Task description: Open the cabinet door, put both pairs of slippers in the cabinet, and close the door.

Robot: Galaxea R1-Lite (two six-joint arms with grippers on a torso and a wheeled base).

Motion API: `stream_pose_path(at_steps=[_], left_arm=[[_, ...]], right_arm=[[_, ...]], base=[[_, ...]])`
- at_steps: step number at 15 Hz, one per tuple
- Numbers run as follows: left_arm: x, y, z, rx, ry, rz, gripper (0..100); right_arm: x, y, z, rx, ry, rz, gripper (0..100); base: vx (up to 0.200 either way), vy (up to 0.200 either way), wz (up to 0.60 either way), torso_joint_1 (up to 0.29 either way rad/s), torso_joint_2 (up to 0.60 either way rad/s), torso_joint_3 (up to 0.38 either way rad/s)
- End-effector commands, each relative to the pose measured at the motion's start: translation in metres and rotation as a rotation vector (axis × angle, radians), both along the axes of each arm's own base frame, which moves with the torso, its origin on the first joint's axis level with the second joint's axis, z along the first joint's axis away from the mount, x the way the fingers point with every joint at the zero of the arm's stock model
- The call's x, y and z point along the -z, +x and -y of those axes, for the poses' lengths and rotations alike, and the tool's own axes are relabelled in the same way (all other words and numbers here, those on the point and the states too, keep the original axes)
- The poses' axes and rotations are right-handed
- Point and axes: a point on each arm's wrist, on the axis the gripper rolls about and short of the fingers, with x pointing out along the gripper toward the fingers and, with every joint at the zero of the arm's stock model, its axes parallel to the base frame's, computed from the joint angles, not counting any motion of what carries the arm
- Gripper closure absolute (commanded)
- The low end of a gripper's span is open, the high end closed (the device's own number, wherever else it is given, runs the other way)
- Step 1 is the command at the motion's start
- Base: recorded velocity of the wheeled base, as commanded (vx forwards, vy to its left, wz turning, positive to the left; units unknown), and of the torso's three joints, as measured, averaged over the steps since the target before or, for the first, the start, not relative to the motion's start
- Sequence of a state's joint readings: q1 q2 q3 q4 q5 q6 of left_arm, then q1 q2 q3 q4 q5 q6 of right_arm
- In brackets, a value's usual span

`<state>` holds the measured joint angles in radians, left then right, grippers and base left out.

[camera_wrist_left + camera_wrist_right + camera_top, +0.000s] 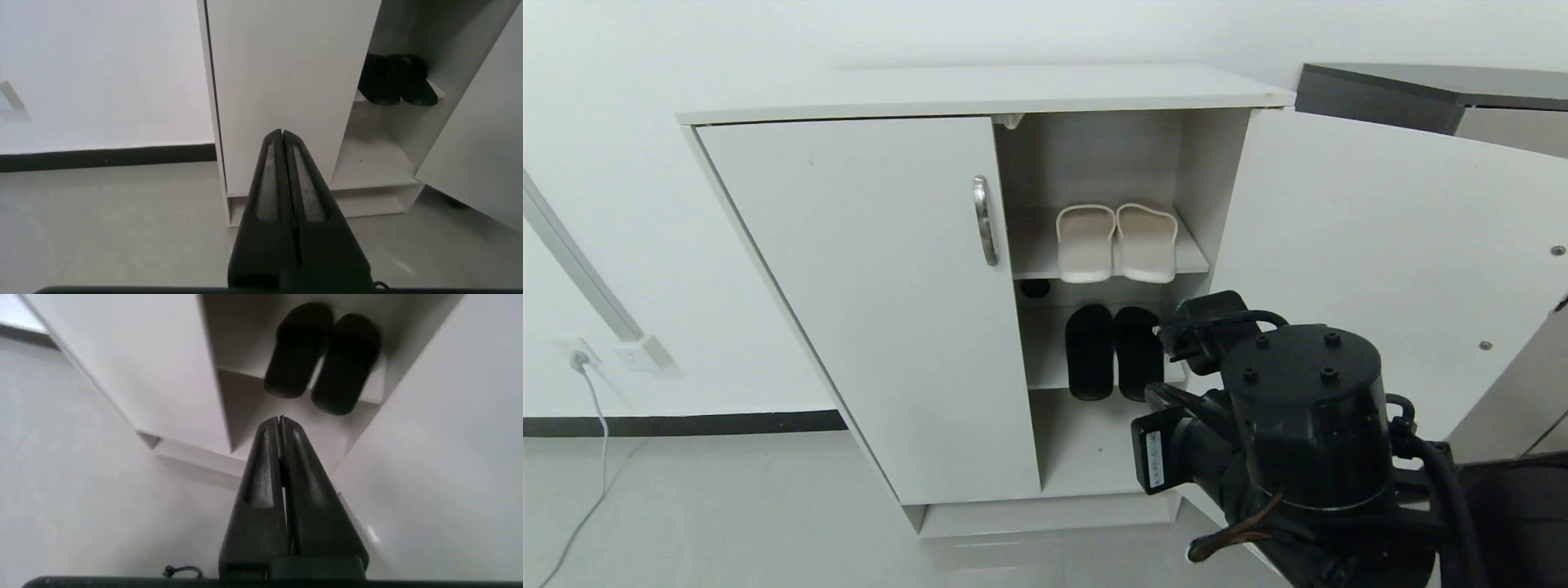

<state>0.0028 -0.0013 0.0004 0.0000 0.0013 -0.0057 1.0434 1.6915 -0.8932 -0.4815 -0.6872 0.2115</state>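
One white cabinet (980,90) is standing against the wall, taking up the middle of the head view. It is carrying two doors: the left door (866,302) is sitting shut, while the right door (1380,245) is hanging wide open toward 3 o'clock. One black right arm (1298,425) is hovering at 5 o'clock, in front of the open bay and beside the open door. Inside the bay, two shelves are showing, an upper shelf (1033,253) and a middle shelf (1045,359), above the bottom panel (1078,449). Two pairs of slippers are lying inside, four slippers in all: the white pair (1086,241) is resting side by side on the upper shelf, and the black pair (1089,351) is sitting side by side on the middle shelf, directly at 6 o'clock of the white pair. The right gripper (280,425) is hanging just outside the bay, near the black pair, its two fingers pressed together and gripping nothing. The left gripper (281,135) is hanging over the floor before the left door, likewise closed tight and empty. One metal handle (985,220) is running upright along the left door's inner edge. At 8 o'clock, one socket (578,355) is holding one cable (600,425).
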Motion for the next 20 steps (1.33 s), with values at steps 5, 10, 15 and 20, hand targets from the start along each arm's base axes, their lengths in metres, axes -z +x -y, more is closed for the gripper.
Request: stream_pose_path(at_steps=[5, 10, 15, 20], left_arm=[[-0.0003, 0.0001, 0.0000, -0.001, 0.000, 0.001, 100], [-0.0003, 0.0001, 0.0000, -0.001, 0.000, 0.001, 100], [-0.0003, 0.0001, 0.0000, -0.001, 0.000, 0.001, 100], [-0.0003, 0.0001, 0.0000, -0.001, 0.000, 0.001, 100]], right_arm=[[0.0000, -0.0006, -0.0006, -0.003, 0.002, 0.001, 100], [0.0000, -0.0006, -0.0006, -0.002, 0.004, 0.001, 100], [-0.0002, -0.0006, -0.0006, -0.002, 0.005, 0.001, 100], [0.0004, -0.0007, -0.0005, -0.002, 0.002, 0.000, 100]], base=[[0.000, 0.000, 0.00, 0.068, -0.50, -0.357], [0.000, 0.000, 0.00, 0.138, -0.46, -0.337], [0.000, 0.000, 0.00, 0.173, -0.48, -0.321], [0.000, 0.000, 0.00, 0.198, -0.51, -0.308]])
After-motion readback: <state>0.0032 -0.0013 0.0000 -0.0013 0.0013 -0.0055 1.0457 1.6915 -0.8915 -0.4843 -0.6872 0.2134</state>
